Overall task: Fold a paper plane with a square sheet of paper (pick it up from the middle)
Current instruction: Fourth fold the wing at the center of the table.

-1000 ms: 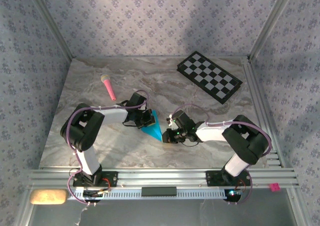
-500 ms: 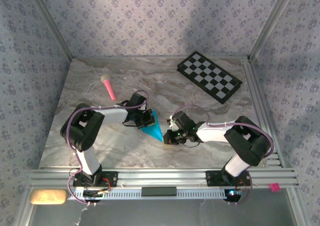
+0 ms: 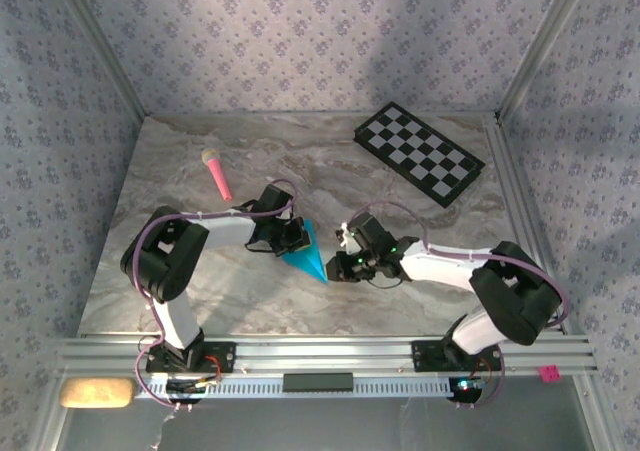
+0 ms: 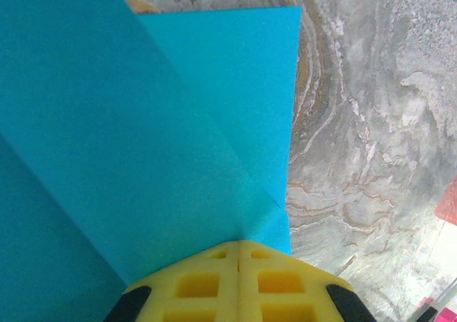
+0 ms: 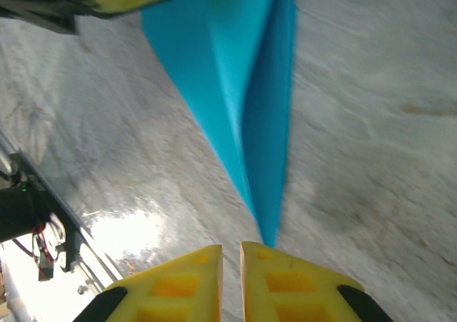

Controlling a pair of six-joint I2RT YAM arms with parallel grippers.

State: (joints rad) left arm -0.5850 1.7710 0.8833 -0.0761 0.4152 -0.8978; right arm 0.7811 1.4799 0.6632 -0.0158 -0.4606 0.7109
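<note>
The cyan-blue paper plane (image 3: pixel 308 252) lies as a folded pointed dart on the marble table, its tip toward the near edge. My left gripper (image 3: pixel 295 237) is shut on its wide back end. In the left wrist view the paper plane (image 4: pixel 143 122) fans out from the closed yellow pads (image 4: pixel 200 283). My right gripper (image 3: pixel 341 267) sits at the tip. In the right wrist view its jaws stand a narrow gap apart (image 5: pixel 231 249), with nothing between them. The tip of the paper plane (image 5: pixel 235 86) ends just above the right-hand finger (image 5: pixel 293 286).
A black-and-white checkered board (image 3: pixel 419 153) lies at the back right. A pink stick (image 3: pixel 217 172) lies at the back left. An aluminium rail (image 3: pixel 320 351) runs along the near edge, and patterned walls close in the other sides.
The right arm's elbow has swung out to the right and its gripper has shifted slightly right and back from the tip. The left arm and the paper have held still.
</note>
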